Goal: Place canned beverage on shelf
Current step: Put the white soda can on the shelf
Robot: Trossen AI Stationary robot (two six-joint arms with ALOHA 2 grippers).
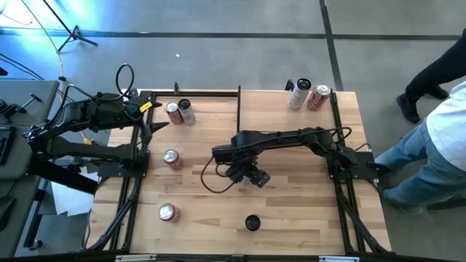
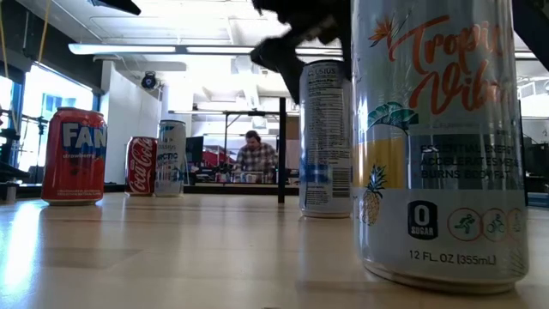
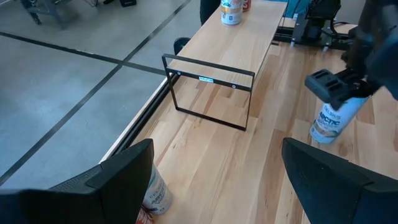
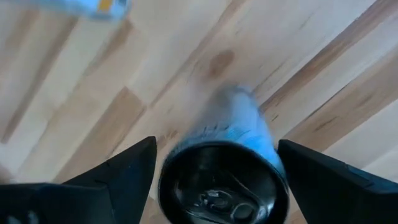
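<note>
My right gripper (image 4: 214, 180) hangs mid-table over upright slim white-blue can (image 4: 224, 168), fingers spread either side of its top, contact unclear. Shelf (image 3: 214, 78) sits farther back along table's far edge. My left gripper (image 1: 154, 124) open, parked at left side near 2 cans (image 1: 180, 112)

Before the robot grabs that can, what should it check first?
1. Right gripper open: ok, a finger shows on each side of the can.
2. Can between the fingers: ok, the silver can with a black top sits in the middle of the gap.
3. Can standing up: ok, the left wrist view shows it upright.
4. Fingers touching the can: cannot tell.
5. Shelf free: partly, two cans stand on its right end.
6. Left gripper out of the way: ok, it waits open at the table's left edge.
</note>
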